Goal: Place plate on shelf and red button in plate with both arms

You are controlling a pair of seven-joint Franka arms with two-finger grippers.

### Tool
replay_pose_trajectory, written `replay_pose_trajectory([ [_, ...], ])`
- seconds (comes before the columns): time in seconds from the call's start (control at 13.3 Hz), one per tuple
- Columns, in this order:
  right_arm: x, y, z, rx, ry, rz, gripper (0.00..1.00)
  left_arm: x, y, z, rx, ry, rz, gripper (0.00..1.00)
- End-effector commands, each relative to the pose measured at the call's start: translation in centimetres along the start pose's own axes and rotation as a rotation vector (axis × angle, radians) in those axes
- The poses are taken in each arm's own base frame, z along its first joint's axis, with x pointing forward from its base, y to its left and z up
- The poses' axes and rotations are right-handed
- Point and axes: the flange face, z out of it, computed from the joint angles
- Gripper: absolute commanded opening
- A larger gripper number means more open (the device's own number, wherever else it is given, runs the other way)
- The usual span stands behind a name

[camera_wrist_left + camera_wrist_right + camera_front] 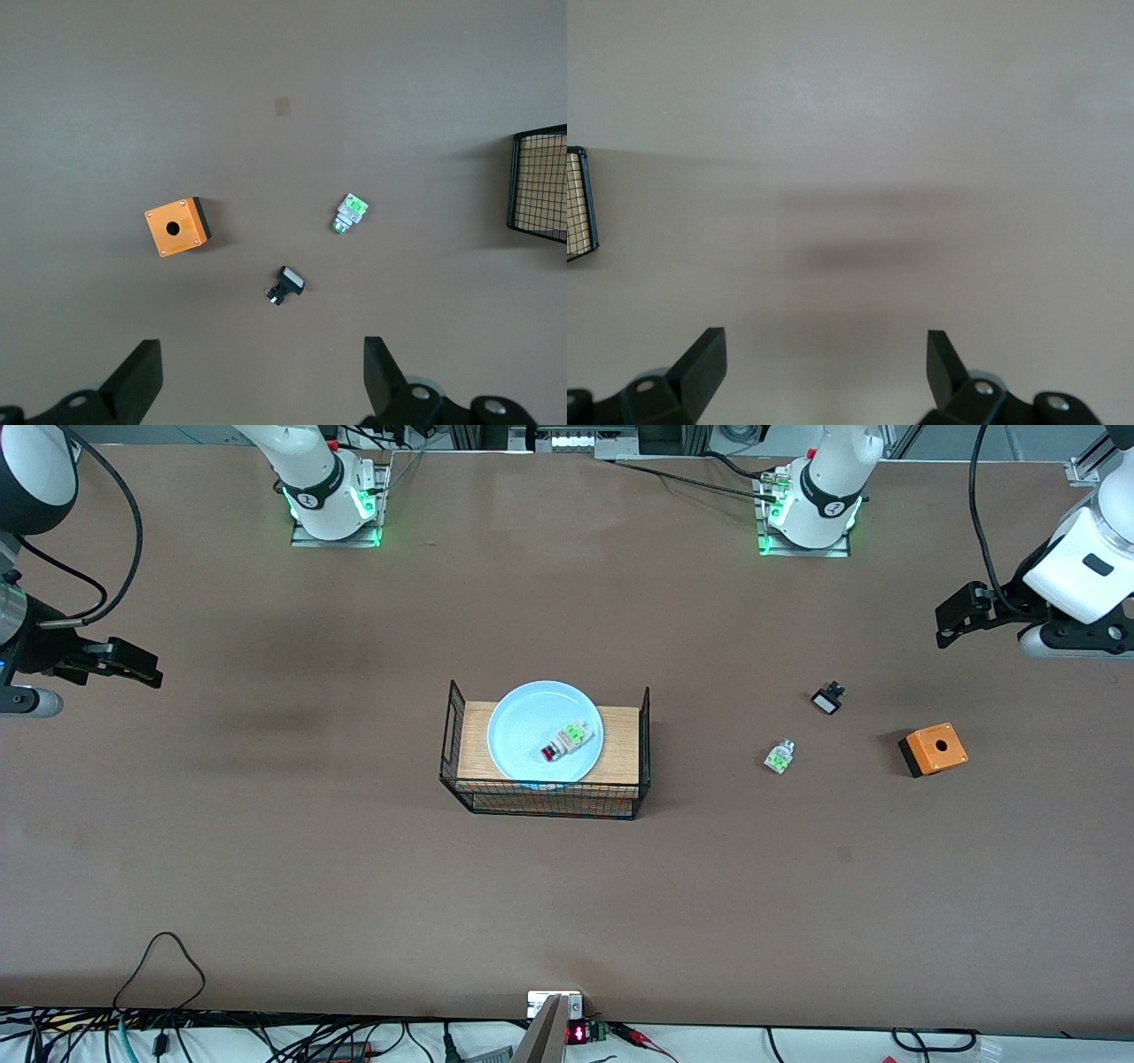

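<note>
The plate [545,731] lies on a wooden board [620,740] inside a black wire basket [547,795] near the middle of the table [266,850], and the red button [564,741] rests on the plate, its red cap pointing toward the table's front-camera edge and its white-and-green body angled up toward the robots' edge. Toward the left arm's end of the table three loose parts sit apart from one another on the bare surface: a white-green part [780,755] without a red cap, nearest the basket; a small black-and-white part [828,698] closer to the robots' edge; and an orange box [933,749] with a hole in its top face (its black base shows along one side), closest to the left arm's end. The left gripper [952,622] hangs over the table's left-arm end, above the bare surface near the orange box, with its fingers [137,382] spread wide and nothing between them. The right gripper [133,666] waits over the right arm's end of the table, well apart from the basket, its fingers [700,367] likewise spread wide and empty; its wrist view shows only bare table and one corner of the basket.
</note>
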Motion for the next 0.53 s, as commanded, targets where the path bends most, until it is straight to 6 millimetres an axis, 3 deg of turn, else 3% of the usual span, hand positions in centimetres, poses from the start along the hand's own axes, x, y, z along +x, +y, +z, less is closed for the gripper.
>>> replay_pose_trajectory([
  [0.0,-0.69,0.28,-0.85,0.019,0.002,-0.011,1.0,-0.64,0.16,-0.4,-0.018,0.008,0.013,1.0],
  [0.45,-0.69,0.2,-0.85,0.019,0.002,-0.012,1.0,-0.55,0.41,-0.74,-0.036,0.014,0.011,1.0],
])
